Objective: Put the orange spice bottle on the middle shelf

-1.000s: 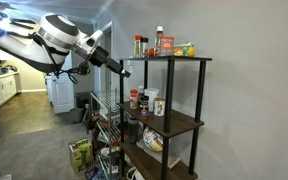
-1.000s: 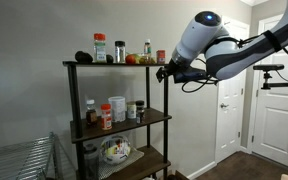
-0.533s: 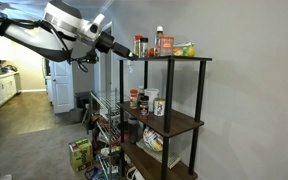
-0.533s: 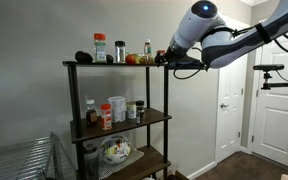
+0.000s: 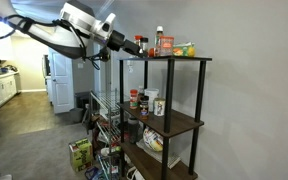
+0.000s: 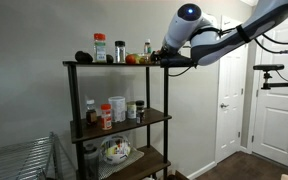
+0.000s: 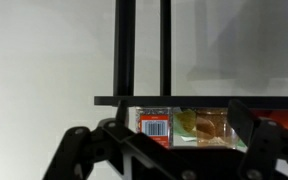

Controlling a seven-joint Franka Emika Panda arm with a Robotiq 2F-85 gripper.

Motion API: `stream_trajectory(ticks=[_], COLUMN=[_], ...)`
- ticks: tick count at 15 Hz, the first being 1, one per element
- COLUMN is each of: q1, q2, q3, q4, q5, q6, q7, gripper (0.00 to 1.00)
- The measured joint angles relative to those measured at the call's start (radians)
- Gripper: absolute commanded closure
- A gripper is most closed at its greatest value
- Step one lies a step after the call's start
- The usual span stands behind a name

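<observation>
Grey wall (image 5: 254, 60) behind tall black rack (image 5: 205, 100). At right end of top tier (image 5: 192, 58) in an exterior view, orange spice bottle (image 5: 140, 47) upright, just ahead of gripper (image 5: 131, 43). Jaws apart, holding nothing. Below, middle shelf (image 5: 179, 126), one tier down.

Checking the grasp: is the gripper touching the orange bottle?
Apart. The wrist view shows the bottle between the fingers of the open gripper, clear of both.

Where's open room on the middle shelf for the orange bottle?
Middle shelf: bare board between the tin can and the post by the wall. The jars crowd its other end. Top shelf is crowded; the hand is at its edge.
</observation>
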Motion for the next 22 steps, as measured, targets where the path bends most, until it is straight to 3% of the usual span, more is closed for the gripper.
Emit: stream_trajectory(ticks=[5,11,17,18,19,22], q1=[-0.033,0.186,0.284,0.292,0.299,0.312], q2=[0.077,0.143,0.172,0.174,0.175,0.177], q3=[0.03,-0.18,-0.285,-0.293,-0.301,-0.314], q4=[0.089,0.155,0.188,0.19,0.191,0.191], q5=[-0.074,-0.142,-0.142,-0.142,-0.142,-0.15], q6=[-0.085,-0.168,-0.168,-0.168,-0.168,-0.168], q7=[0.022,0.035,0.036,0.036,0.036,0.038], gripper=[0.0,0.0,0.0,0.25,0.27,0.47])
